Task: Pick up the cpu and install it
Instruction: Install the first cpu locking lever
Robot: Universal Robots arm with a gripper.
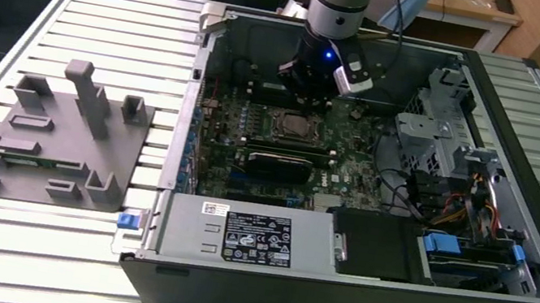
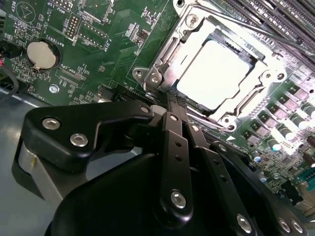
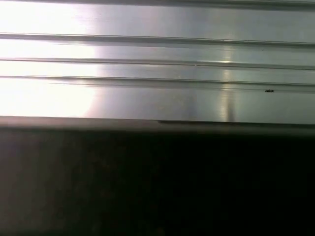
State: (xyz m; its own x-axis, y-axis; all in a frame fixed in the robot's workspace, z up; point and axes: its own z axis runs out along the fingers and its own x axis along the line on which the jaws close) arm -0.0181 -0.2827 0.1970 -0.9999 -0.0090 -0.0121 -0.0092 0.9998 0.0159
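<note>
Already the cpu (image 2: 216, 73) sits in its socket (image 2: 162, 54) just beyond the tips of the gripper (image 2: 173, 101), whose fingers (image 2: 173, 142) are pressed together, empty, partly hiding tiny unreadable board print.

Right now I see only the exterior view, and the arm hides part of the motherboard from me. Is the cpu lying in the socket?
Observer: Yes. In the second wrist view the cpu lies flat inside the socket frame, silvery top up.
Operator: Does the tool hold anything?
Observer: No. The tool is shut with nothing between its fingers. Its tip is beside the socket frame's edge, apart from the cpu.
</note>
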